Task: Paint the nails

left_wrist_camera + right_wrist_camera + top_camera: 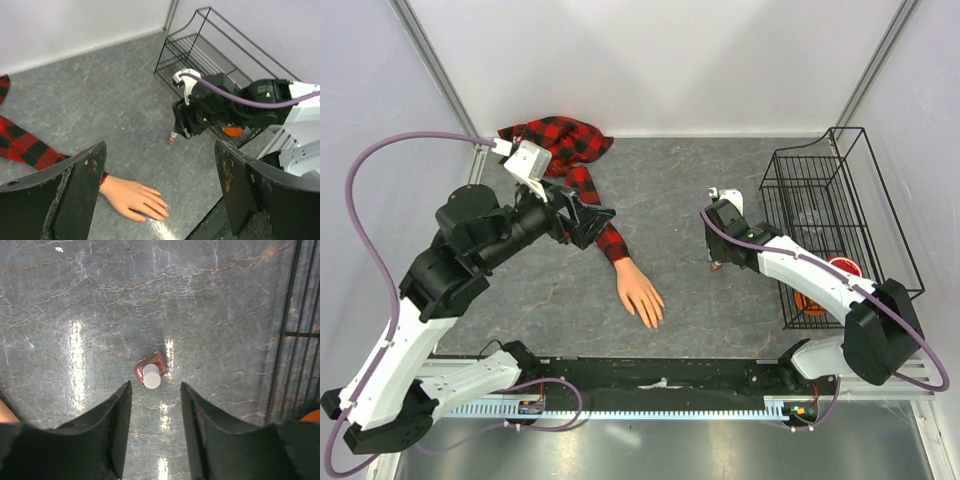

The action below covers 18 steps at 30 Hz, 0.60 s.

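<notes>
Bottle pickup is in hand: the right pincer [154,390], released, is hovering over the small white-capped reddish bottle [150,370], presumably polish. Next: descending, then clenching on it. The left pincer [160,150] is standing released.

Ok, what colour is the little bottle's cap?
White cap on a reddish bottle; clearest in the right wrist view.

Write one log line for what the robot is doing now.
right jaws: apart, over bottle, not gripping | left jaws: wide open, empty | mannequin hand: flat on table, untouched
</notes>
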Motion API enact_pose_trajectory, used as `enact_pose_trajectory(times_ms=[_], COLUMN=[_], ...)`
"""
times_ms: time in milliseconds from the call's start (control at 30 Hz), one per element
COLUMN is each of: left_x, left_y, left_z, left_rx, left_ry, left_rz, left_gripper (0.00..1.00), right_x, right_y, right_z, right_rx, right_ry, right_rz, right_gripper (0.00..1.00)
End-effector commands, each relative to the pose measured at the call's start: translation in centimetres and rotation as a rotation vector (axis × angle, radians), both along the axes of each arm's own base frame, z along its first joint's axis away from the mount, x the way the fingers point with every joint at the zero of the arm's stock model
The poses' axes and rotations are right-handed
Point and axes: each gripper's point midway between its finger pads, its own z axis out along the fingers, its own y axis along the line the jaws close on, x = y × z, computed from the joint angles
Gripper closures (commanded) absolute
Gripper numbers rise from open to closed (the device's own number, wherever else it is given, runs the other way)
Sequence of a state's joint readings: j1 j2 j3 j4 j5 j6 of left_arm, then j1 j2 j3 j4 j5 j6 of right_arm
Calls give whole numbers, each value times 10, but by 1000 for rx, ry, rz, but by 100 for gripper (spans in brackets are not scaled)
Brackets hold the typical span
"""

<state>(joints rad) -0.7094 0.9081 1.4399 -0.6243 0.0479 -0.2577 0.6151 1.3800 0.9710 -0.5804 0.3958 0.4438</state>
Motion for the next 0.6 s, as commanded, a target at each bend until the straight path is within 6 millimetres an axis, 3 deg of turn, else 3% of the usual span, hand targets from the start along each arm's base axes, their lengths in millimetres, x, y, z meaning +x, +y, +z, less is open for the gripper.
enact_pose_trajectory(times_ms=[0,233,567], left_x=[-7,-8,-9], left_y=[-4,0,-2], left_z=[5,2,-2], left_rx=[-42,-36,-27], left_ry=[-32,-39,-37], left_rz=[-34,-28,-42], left_gripper=[6,6,6], right_x=[8,8,6], right_y=[9,5,3], right_z=[-6,-20,-34], right_rx=[29,-7,-19], right_ry=[-18,3,28], right_rz=[11,3,-3], right_gripper=[51,49,56])
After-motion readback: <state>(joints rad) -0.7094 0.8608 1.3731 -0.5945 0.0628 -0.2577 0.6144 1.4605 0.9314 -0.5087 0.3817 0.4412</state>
